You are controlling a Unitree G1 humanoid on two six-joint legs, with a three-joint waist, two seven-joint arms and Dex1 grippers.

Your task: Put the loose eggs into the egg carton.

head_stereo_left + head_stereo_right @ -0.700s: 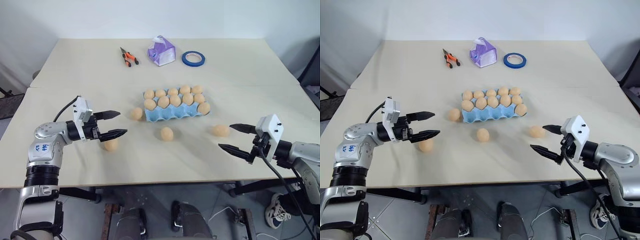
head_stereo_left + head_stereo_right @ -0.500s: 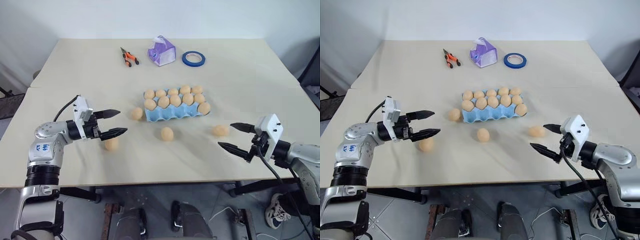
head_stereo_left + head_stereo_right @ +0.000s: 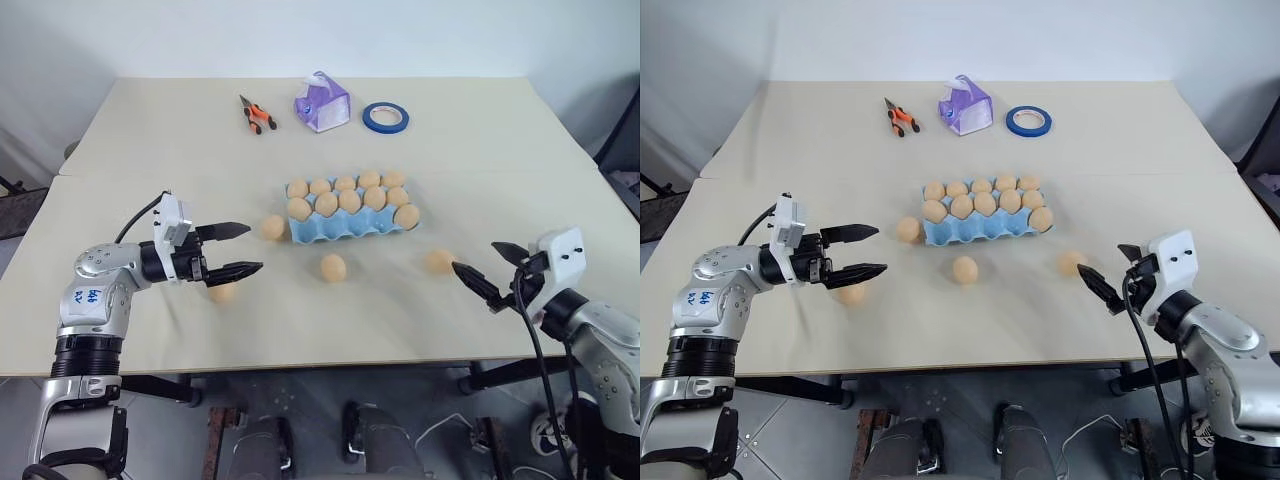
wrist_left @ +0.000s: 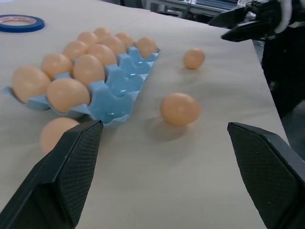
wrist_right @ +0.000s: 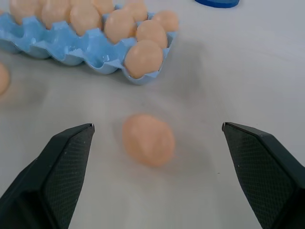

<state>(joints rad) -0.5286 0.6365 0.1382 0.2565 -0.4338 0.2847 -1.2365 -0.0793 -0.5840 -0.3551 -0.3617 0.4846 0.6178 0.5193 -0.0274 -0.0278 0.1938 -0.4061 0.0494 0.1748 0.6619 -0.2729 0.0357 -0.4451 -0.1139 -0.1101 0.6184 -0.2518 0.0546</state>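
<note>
Lying beyond egg carton (image 3: 350, 222): pliers (image 3: 257, 114), tissue pack (image 3: 322, 101), tape roll (image 3: 386, 117), both hands spread apart.

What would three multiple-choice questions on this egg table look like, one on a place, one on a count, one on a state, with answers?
1. Where is the blue tape roll?
A. beside the tissue pack at the table's far edge
B. inside the egg carton
C. under the left gripper

2. How many loose eggs lie on the table outside the carton?
A. one
B. four
C. seven

3. How are the right gripper's fingers?
A. shut on an egg
B. open, holding nothing
C. shut on the tape

Answers: 1 A, the roll lies right of the pack. 2 B, eggs at and. 3 B, its wrist view shows spread fingers and an egg on the table between them.
</note>
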